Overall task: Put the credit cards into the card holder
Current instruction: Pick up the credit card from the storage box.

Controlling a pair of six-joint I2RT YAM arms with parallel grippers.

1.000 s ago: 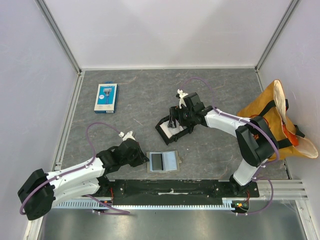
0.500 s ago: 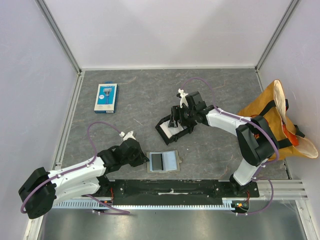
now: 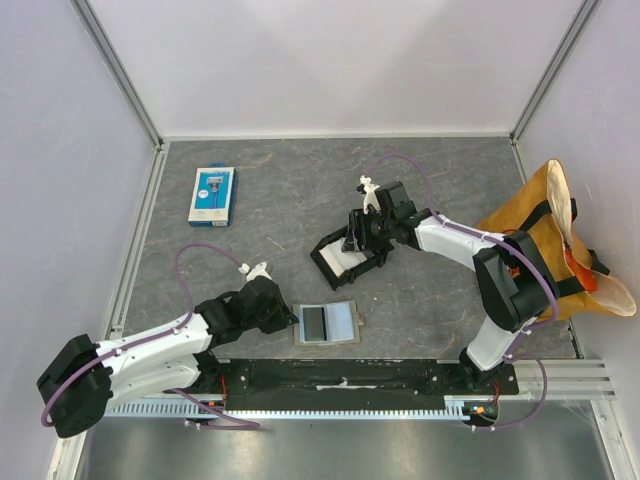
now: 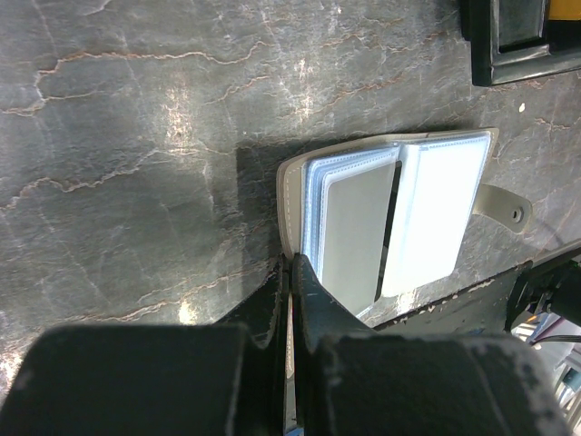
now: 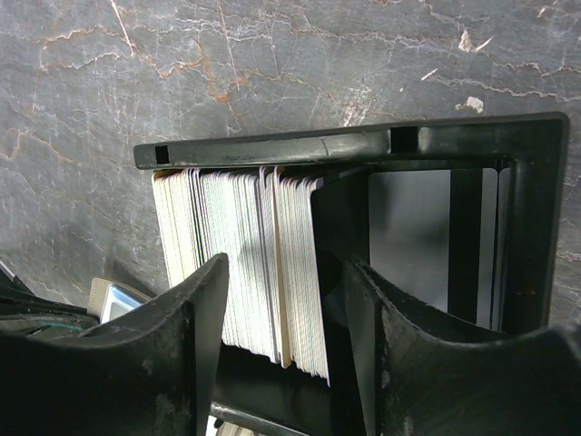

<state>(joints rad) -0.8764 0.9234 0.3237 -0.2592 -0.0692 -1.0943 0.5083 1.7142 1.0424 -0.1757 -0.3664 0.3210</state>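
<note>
White plastic credit cards [image 5: 241, 263] stand on their edges, packed in one tight row inside a black box-like plastic tray [image 5: 345, 145]. The tray sits on the grey stone-look worktop [image 3: 280, 190], a bit right of the middle. The right fingers [image 5: 195, 318] hang over the row, one on each side of a bunch of cards. They are partly open. A dark gap shows between the cards and one finger, so no card is held yet.

Each card is probably very light, thin and stiff, with smooth, slippery faces. The cards are pressed close together, so getting just one looks hard. A good place to hold is the edge that sticks up, with one finger on each flat face. If the fingers take too many, a whole clump may come out. If they squeeze too softly, the card may slide away.

The flat grey-tan folding card holder [image 4: 436, 218] lies open near the front edge of the worktop, close in front of the tray. Its clear pockets face up. It looks soft and floppy, so it may slip when a card is pushed in. The left fingers [image 4: 313, 304] are shut tight, with their tips touching one edge of the holder. I cannot tell if they pinch its cover.

Farther out, a blue-and-white pack [image 3: 212, 195] lies at the back left. An orange cloth bag [image 3: 545, 235] slumps by the right wall.
</note>
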